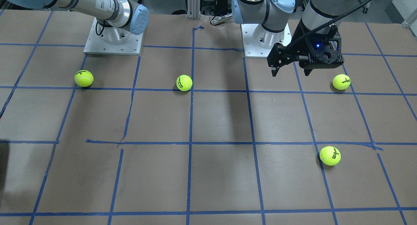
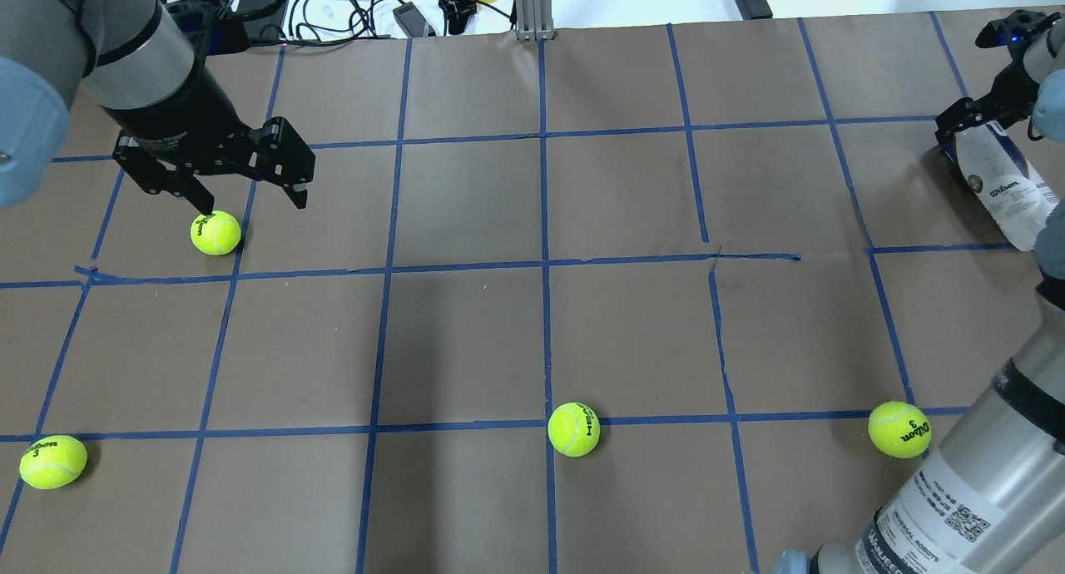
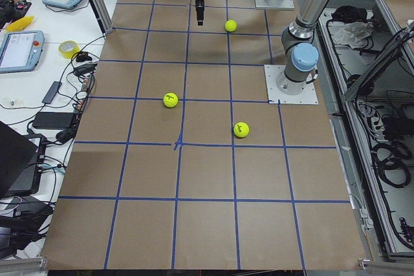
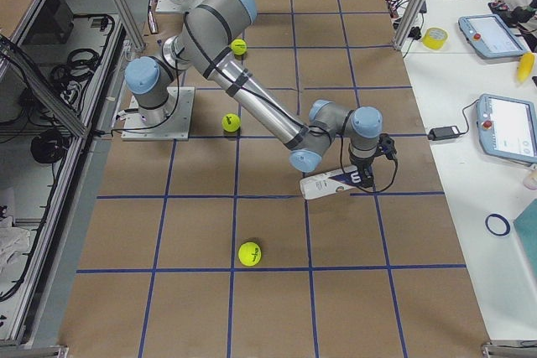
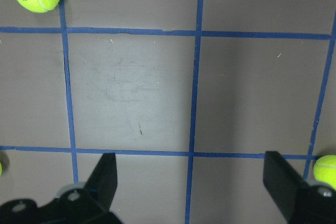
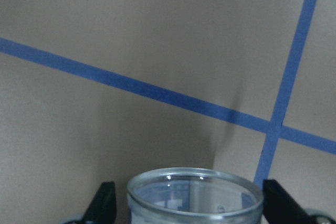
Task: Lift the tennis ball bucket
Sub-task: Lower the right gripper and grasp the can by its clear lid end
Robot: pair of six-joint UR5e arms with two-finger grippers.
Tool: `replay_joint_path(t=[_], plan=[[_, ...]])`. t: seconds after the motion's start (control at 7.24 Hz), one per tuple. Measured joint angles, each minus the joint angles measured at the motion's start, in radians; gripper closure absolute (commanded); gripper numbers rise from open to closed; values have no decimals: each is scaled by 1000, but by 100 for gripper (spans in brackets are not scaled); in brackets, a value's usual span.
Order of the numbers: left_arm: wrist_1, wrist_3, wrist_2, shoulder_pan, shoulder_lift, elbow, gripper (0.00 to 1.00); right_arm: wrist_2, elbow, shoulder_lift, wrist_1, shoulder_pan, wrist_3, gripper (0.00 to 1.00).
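Note:
The tennis ball bucket (image 2: 1003,187), a clear can with a white and navy label, lies tilted at the table's far right edge. It also shows in the exterior right view (image 4: 329,184). My right gripper (image 2: 965,131) is open, with a finger on each side of the can's open rim (image 6: 194,179). A small gap shows beside the left finger (image 6: 104,203). My left gripper (image 2: 252,204) is open and empty. It hangs above the table just behind one yellow-green tennis ball (image 2: 215,233).
Other tennis balls lie at the near left (image 2: 52,462), near middle (image 2: 574,429) and near right (image 2: 899,429). Blue tape lines grid the brown table (image 2: 466,333). Cables and devices (image 2: 333,0) lie beyond the far edge.

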Motion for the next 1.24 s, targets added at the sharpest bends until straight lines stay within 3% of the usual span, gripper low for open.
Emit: replay_joint_path(t=[0.41, 0.83, 1.24], plan=[[-1, 0, 0, 0, 0, -1, 0, 3, -18, 19, 2, 0, -60, 4], [-3, 0, 0, 0, 0, -3, 0, -2, -23, 27, 13, 0, 28, 4], [-4, 0, 1, 0, 0, -3, 0, -19, -22, 28, 37, -1, 45, 23]])
